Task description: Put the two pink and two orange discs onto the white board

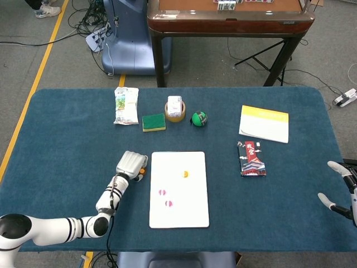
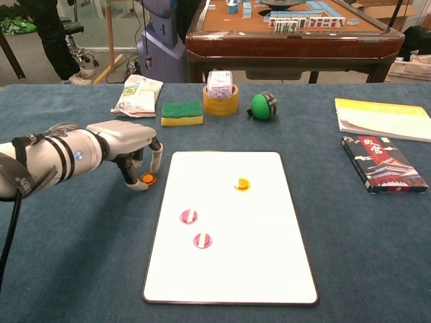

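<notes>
At centre frame a flat white rectangular board (image 2: 232, 256) lies on the blue cloth table (image 2: 377, 256), carrying two pink striped discs (image 2: 188, 216) (image 2: 202, 240) and one orange disc (image 2: 242, 184). Left of it, the robot's grey left hand (image 2: 128, 145) curls its fingers (image 2: 155, 159) down around a second orange disc (image 2: 147, 178) on the cloth, just off the board's upper left corner.

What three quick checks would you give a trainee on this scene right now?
1. True or false: both pink discs lie on the white board.
2. Which disc is off the board? A) orange disc by the left hand B) orange disc near the board's top
3. Fill in: the green ball sits right of the ____.

Key: 1 true; 2 A; 3 tape roll.
</notes>
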Robot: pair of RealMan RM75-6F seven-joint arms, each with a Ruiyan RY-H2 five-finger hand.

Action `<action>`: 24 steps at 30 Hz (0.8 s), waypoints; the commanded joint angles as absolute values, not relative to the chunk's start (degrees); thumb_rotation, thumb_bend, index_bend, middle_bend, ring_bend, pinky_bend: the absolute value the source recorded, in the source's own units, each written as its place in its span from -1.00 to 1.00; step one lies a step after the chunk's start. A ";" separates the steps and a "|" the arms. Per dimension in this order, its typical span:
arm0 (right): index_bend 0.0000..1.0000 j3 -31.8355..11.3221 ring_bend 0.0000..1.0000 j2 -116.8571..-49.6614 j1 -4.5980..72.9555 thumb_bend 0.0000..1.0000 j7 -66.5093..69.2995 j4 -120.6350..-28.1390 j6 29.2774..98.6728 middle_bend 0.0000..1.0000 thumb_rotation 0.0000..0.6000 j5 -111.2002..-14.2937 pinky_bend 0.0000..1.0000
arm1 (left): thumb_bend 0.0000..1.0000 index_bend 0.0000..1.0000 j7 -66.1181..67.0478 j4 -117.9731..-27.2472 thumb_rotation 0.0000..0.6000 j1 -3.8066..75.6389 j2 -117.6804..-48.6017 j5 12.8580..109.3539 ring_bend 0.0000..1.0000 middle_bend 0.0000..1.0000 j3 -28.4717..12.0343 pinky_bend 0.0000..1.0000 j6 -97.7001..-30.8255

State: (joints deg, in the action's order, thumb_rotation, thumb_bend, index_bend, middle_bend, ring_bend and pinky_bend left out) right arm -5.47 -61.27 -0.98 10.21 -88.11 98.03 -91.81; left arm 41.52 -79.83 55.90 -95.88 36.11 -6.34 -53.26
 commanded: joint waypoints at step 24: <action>-0.52 -5.29 -0.49 -61.08 -1.51 -0.95 11.46 -87.68 99.28 -0.43 1.00 -92.43 -0.36 | -0.48 0.27 44.25 -82.51 1.00 62.45 -98.10 35.46 1.00 1.00 -12.55 1.00 -54.28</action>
State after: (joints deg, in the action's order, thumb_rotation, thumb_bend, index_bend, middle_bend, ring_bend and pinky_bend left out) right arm -5.28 -61.10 -1.48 11.43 -87.71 99.24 -92.43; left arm 43.98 -82.88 62.06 -97.71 35.75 -12.27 -54.51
